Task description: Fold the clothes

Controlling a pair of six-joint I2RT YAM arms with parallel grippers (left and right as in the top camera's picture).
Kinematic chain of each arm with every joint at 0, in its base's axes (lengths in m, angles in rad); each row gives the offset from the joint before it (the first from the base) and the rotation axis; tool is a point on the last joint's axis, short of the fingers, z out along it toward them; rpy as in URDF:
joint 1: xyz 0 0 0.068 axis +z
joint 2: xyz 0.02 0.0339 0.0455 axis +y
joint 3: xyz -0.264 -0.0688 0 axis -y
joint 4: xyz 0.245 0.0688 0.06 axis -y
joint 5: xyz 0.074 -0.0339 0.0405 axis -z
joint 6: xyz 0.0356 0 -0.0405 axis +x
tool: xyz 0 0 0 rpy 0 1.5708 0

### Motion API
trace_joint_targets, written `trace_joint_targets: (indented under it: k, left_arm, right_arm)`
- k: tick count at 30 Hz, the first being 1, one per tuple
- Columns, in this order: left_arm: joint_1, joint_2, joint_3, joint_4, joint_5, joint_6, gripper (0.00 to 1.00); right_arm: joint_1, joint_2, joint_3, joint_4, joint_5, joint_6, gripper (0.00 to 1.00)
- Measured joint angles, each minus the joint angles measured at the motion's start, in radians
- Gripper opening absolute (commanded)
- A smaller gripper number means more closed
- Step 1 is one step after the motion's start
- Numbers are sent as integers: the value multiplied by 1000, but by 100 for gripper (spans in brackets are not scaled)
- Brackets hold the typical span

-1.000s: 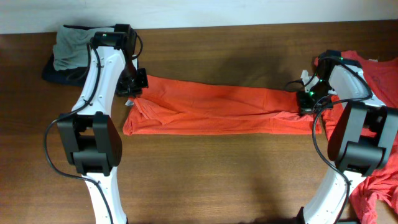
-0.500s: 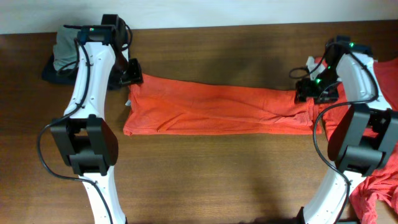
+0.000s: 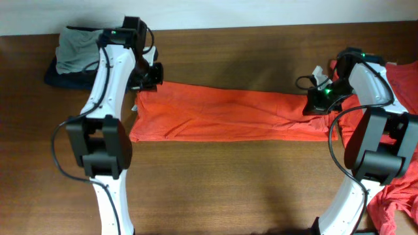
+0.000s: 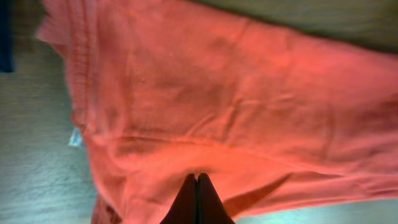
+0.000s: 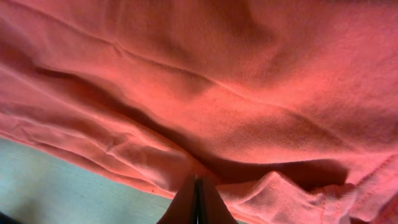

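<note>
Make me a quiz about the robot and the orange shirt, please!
1. True or false: the shirt is scrunched into a ball.
2. What colour is the pile at the far left? A green, B gray and dark blue, C yellow.
3. Fill in: the left gripper and right gripper are both ____ above the shirt.
Key: 1 false, it lies stretched long between the grippers. 2 B. 3 shut.
</note>
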Motion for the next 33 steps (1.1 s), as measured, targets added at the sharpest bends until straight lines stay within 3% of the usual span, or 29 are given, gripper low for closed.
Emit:
trace_joint_targets:
  k: [9,17,22,25,28,30,33]
  left_arm:
    - [5,184,1,-15,-81,14,0]
    - [5,194,19,-22,-103,15,0]
    - [5,195,205,-123,-110,15,1]
    - [5,195,323,-145,-112,16,2]
    - [5,195,351,-147,-122,16,2]
    - [6,195,335,-148,-134,16,2]
    - [11,195,282,-130,-146,16,1]
  right_arm:
    - [0,0,-115,78,156,0,11]
    - [6,-3,-156,129,263,54,12]
    - [5,0,-85,48,234,61,16]
    - [5,2,6,-24,193,64,27]
    - [5,2,51,-34,154,71,27]
    - [5,2,50,-31,143,72,18]
    - [3,2,49,-30,164,74,22]
